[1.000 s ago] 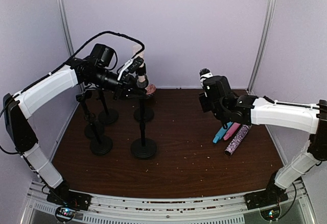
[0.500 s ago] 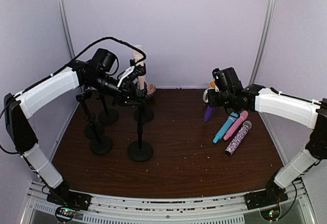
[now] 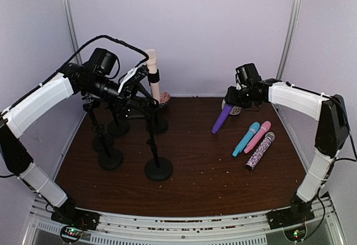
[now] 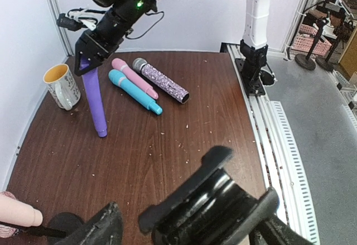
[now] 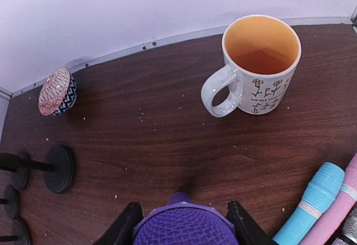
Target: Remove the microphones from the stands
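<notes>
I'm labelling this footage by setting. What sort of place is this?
Probably a robotics lab test cell: two white robot arms bolted to a metal rail at a dark wooden table, plain pale panels walling it in, plus coloured microphones and black stands.

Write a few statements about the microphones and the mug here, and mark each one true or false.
1. The right gripper holds the purple microphone. True.
2. The mug lies on its side. False: it stands upright.
3. The blue microphone, pink microphone and glittery microphone lie side by side on the table. True.
4. The cream microphone lies on the table. False: it sits upright in a stand.
</notes>
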Robot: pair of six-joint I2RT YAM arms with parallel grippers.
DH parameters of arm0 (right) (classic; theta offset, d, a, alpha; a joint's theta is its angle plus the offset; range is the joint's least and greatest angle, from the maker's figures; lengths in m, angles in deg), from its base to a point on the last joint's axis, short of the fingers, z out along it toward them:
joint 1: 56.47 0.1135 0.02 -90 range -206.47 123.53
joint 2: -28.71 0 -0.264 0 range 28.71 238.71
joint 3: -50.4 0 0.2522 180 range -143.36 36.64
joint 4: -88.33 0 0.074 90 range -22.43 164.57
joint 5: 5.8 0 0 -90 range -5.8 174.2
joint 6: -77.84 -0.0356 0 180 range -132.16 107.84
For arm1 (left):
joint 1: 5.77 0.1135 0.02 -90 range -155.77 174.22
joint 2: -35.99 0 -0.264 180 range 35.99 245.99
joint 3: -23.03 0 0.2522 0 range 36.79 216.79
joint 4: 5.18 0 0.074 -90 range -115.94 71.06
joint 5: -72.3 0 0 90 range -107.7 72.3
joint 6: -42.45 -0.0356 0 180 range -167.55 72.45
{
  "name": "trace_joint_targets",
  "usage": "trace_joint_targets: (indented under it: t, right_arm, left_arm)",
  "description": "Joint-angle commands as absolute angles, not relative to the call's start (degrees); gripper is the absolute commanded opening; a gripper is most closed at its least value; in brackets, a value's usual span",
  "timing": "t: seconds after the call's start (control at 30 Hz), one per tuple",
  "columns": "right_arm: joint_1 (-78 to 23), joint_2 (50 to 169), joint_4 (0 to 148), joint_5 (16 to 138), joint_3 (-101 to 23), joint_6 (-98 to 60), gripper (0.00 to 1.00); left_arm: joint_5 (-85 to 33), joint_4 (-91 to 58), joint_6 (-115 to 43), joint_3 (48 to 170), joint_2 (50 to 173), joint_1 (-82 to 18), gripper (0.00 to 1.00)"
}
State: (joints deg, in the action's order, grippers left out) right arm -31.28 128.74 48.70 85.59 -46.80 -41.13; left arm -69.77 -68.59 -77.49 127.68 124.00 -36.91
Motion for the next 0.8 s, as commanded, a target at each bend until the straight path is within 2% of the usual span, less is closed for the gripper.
trace_joint_targets:
  t: [0.0,0.17,0.43,0.77]
  right_arm:
    - [-32.4,136.7,40.9,81.0,-46.7,-45.6,0.00]
    - [-34.7,140.1,40.1,76.4,-46.9,-47.6,0.03]
    - [-38.5,138.0,40.3,63.5,-42.2,-45.6,0.05]
    - [-38.6,144.8,34.3,65.8,-48.3,-44.5,0.10]
  left_arm:
    - [-68.4,-71.0,-79.6,126.8,119.7,-37.2,0.80]
    - [-65.9,-73.1,-81.6,124.8,117.3,-36.9,0.80]
    - [-64.7,-73.1,-82.2,123.2,116.9,-36.9,0.80]
    - [-64.8,-73.1,-82.2,122.7,116.7,-36.7,0.79]
